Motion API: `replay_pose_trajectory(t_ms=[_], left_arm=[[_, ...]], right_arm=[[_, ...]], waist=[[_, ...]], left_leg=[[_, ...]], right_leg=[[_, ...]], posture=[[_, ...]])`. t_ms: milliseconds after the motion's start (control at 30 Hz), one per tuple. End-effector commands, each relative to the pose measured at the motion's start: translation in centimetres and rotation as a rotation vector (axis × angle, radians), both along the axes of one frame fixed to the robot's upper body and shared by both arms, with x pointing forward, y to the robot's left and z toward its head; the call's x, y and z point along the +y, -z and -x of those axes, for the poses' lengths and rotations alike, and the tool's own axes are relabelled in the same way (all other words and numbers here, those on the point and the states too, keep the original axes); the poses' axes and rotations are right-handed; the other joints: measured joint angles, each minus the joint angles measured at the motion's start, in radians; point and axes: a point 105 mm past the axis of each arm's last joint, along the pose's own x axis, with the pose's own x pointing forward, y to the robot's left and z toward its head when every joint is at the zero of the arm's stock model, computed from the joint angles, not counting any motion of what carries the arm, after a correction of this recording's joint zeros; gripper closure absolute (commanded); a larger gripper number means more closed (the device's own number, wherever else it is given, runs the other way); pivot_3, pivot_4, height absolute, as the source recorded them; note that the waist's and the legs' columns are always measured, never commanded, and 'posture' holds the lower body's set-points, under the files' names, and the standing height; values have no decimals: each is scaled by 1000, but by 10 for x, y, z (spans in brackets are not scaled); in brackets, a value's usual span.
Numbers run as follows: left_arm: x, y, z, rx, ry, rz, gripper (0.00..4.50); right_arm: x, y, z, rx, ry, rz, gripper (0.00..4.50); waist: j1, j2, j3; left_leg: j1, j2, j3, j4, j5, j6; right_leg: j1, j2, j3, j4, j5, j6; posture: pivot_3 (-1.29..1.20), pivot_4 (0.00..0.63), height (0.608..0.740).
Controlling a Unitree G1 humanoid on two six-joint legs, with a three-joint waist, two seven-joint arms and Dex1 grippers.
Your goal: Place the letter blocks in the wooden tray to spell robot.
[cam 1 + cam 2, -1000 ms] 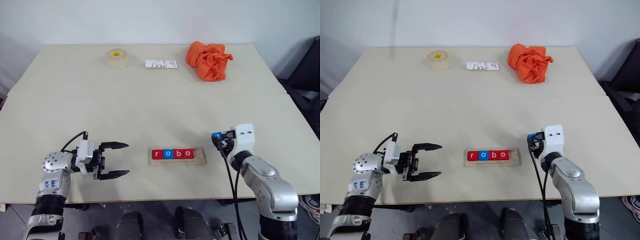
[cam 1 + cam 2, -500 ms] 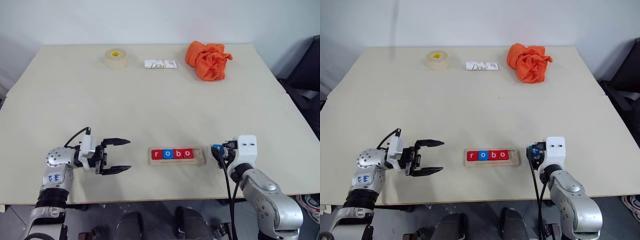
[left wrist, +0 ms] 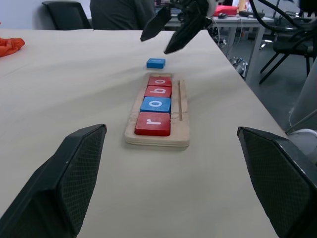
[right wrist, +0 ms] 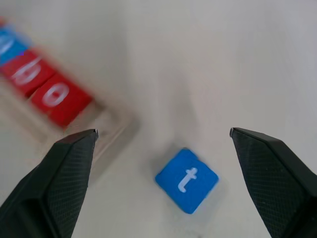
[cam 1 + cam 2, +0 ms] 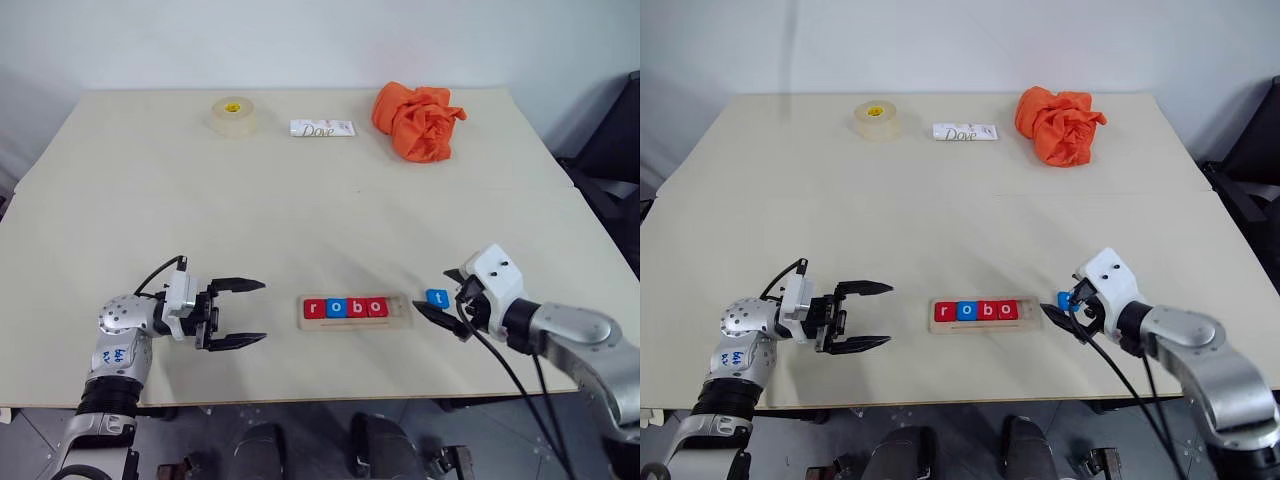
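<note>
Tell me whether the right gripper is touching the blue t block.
Apart. In the right wrist view the blue t block lies flat on the table between the open fingers of the right gripper, with bare table on both sides of it.

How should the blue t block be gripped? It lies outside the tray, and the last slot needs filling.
Take the blue t block by two opposite side edges, from above: it lies flat on the table, clear of the wooden tray, so probably only its thin sides offer the right gripper purchase.

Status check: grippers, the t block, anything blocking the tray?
Both grippers open: left, right. Blue t block on table beside wooden tray. End slot free, nothing blocking.
</note>
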Motion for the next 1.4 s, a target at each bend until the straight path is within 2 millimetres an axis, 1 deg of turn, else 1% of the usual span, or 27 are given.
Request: replay_pose_trajectory(t_ms=[33, 100, 233, 367, 467, 567, 700, 733, 867, 933, 1000, 1067, 1167, 1267, 1400], left_arm=[[-4, -3, 5, -30, 58, 4, 0], [-5, -2, 6, -31, 60, 6, 0], [-7, -1, 9, -36, 56, 13, 0], [-5, -1, 12, -40, 33, 19, 0], [-3, -1, 15, -43, 16, 18, 0], [-2, -1, 16, -44, 6, 19, 0], [0, 0, 17, -43, -7, 16, 0], [0, -1, 17, -44, -9, 17, 0], [0, -1, 16, -46, -17, 19, 0], [0, 0, 16, -46, -18, 21, 0], [-1, 1, 16, -45, -19, 23, 0], [-3, 1, 16, -47, -19, 26, 0], [-5, 2, 16, -49, -20, 32, 0], [-7, 3, 17, -51, -21, 36, 0], [-5, 4, 22, -50, -32, 38, 0]], right_arm=[[0, -4, -4, 8, -196, 92, 29], [-8, 0, -11, 34, -247, 155, 29], [-21, 11, -24, 81, -291, 229, 29], [-33, 26, -30, 135, -331, 300, 29], [-33, 28, -36, 134, -328, 292, 618], [-31, 27, -37, 134, -346, 286, 1595], [-30, 21, -38, 123, -350, 294, 2973], [-29, 19, -37, 122, -354, 291, 3046], [-17, 1, -39, 80, -372, 271, 3045], [-6, -10, -38, 88, -393, 260, 3045], [3, -15, -36, 104, -413, 272, 3045], [18, -20, -32, 102, -452, 252, 3045], [32, -20, -30, 125, -473, 243, 3045], [36, -12, -28, 142, -497, 307, 3045], [41, -5, -24, 156, -537, 341, 3045]], waist=[[0, 0, 0], [0, 0, 0], [0, 0, 0], [0, 0, 0], [0, 0, 0], [0, 0, 0], [0, 0, 0], [0, 0, 0], [0, 0, 0], [-2, 0, 1], [-3, 0, 1], [-2, 0, 1], [0, 0, 1], [2, 0, 1], [1, 0, 1]], left_leg=[[0, 0, 0, 0, 0, 0], [0, 0, 0, 0, 0, 0], [0, 0, 1, 0, 0, 0], [0, 0, 2, 1, 0, 0], [0, 0, 2, 1, 0, -1], [1, 0, 2, 3, 0, -1], [1, 0, 2, 4, 1, -1], [1, 0, 2, 4, 1, -1], [1, 0, 2, 4, 1, -1], [1, 0, 2, 3, 1, -1], [0, 0, 2, 3, 1, -1], [1, 0, 2, 3, 1, -1], [0, 0, 2, 3, 0, -1], [0, 0, 2, 3, 0, -1], [-1, 0, 2, 3, 0, -1]], right_leg=[[0, 0, 0, 0, 0, 0], [0, 0, 0, 0, 0, 0], [0, 0, 0, 0, 0, 0], [0, 0, 0, 0, 0, 0], [0, 0, 0, 0, 0, 0], [1, -1, 0, 1, 1, 1], [1, -1, 0, 2, 1, 1], [1, -1, 0, 2, 1, 1], [0, -1, 0, 2, 1, 1], [0, -1, 0, 2, 1, 1], [-1, -1, 0, 2, 1, 1], [-1, -1, 0, 2, 1, 1], [-1, -1, 0, 2, 1, 0], [-1, -1, 0, 2, 1, 0], [-1, -1, 0, 1, 1, 0]], posture=[[0, 150, 740], [0, 150, 740], [0, 150, 740], [0, 150, 740], [0, 150, 740], [0, 150, 740], [0, 150, 740], [0, 150, 740], [0, 150, 740], [0, 150, 740], [0, 150, 740], [0, 150, 740], [0, 150, 740], [0, 150, 740], [0, 150, 740]])
